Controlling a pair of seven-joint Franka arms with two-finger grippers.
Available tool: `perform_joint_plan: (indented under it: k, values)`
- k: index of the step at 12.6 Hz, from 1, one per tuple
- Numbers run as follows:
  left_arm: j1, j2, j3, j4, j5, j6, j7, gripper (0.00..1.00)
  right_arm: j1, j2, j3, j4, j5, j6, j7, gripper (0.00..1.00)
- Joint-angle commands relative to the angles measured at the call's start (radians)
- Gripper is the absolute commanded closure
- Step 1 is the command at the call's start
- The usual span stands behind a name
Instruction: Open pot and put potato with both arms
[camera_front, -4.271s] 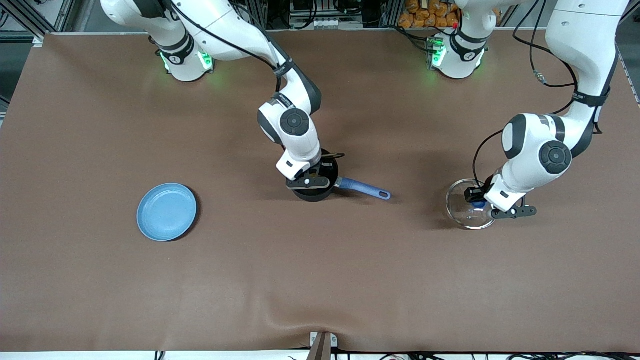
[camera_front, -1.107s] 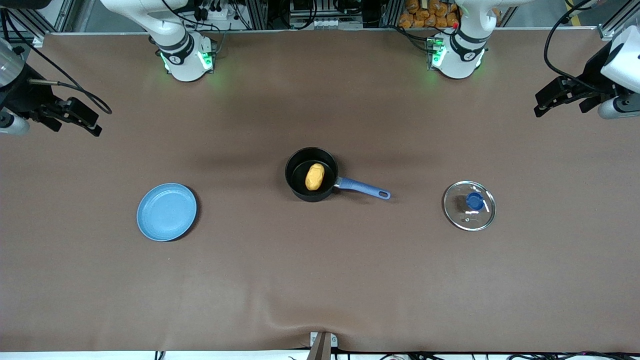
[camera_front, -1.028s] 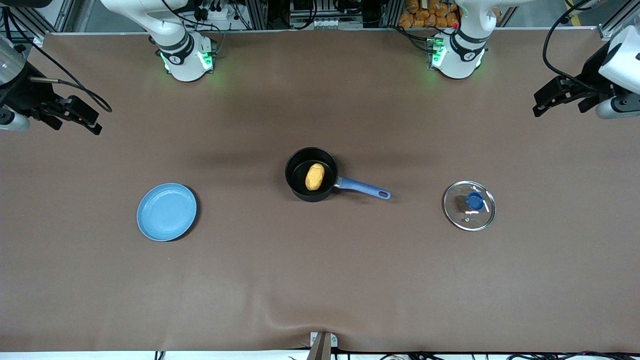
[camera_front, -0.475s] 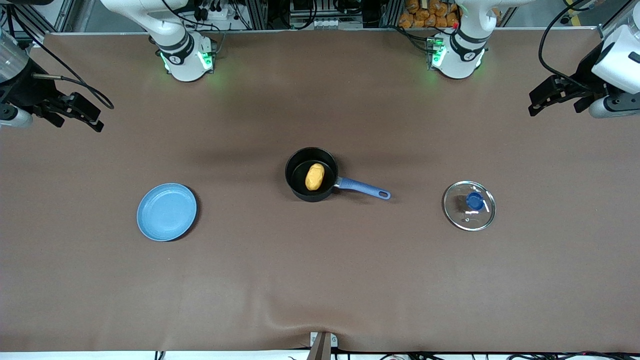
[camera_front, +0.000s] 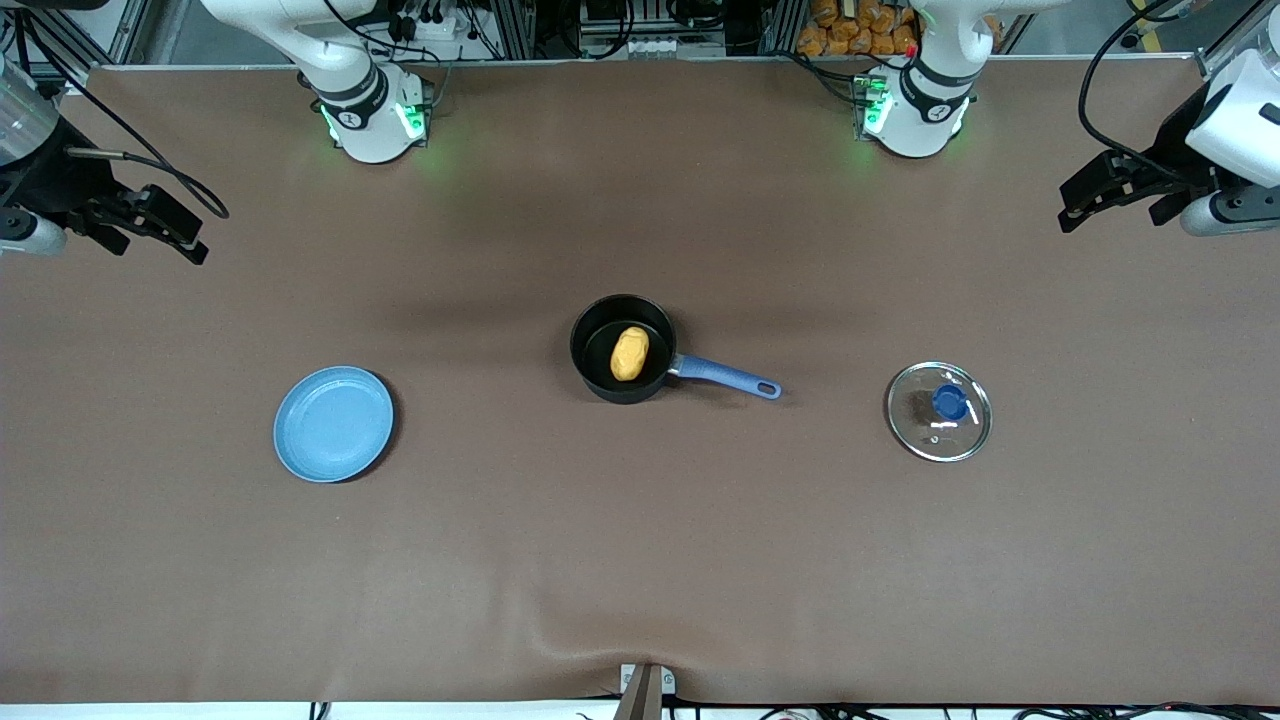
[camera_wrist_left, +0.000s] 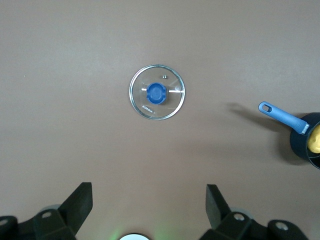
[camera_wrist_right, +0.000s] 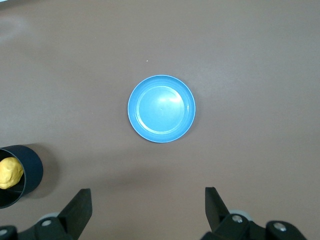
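Note:
The black pot (camera_front: 600, 375) with a long blue handle (camera_front: 725, 378) stands uncovered mid-table. The yellow-orange potato (camera_front: 629, 353) lies inside it; it also shows in the left wrist view (camera_wrist_left: 314, 142) and the right wrist view (camera_wrist_right: 9, 172). The glass lid with a blue knob (camera_front: 939, 411) lies flat on the table toward the left arm's end, also in the left wrist view (camera_wrist_left: 157, 92). My left gripper (camera_front: 1075, 205) is open and empty, raised high at the left arm's end. My right gripper (camera_front: 180, 240) is open and empty, raised high at the right arm's end.
A flat light-blue plate (camera_front: 333, 423) lies on the table toward the right arm's end, also in the right wrist view (camera_wrist_right: 161, 108). The brown table cover (camera_front: 640, 560) has a small fold at its front edge.
Earlier the right gripper was at the pot and the left gripper at the lid; both have since risen away to the table's ends. Over the last second both barely move.

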Motion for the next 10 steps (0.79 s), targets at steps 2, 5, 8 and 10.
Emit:
perform_joint_plan:
  k: [2, 5, 8, 10]
  values:
    - [-0.003, -0.004, 0.003, 0.012, -0.007, -0.011, 0.010, 0.00, -0.017, -0.027, 0.019, -0.027, -0.019, 0.014, -0.001, 0.00]
    - [-0.003, -0.004, 0.005, 0.012, -0.007, -0.011, 0.010, 0.00, -0.014, -0.020, 0.020, -0.013, -0.017, 0.003, 0.003, 0.00]
    - [-0.003, -0.004, 0.005, 0.012, -0.007, -0.011, 0.012, 0.00, -0.011, 0.022, 0.022, 0.030, -0.014, -0.003, 0.002, 0.00]
    - [-0.003, -0.005, 0.005, 0.012, -0.007, -0.012, 0.012, 0.00, -0.005, 0.029, 0.022, 0.039, -0.010, -0.003, 0.010, 0.00]
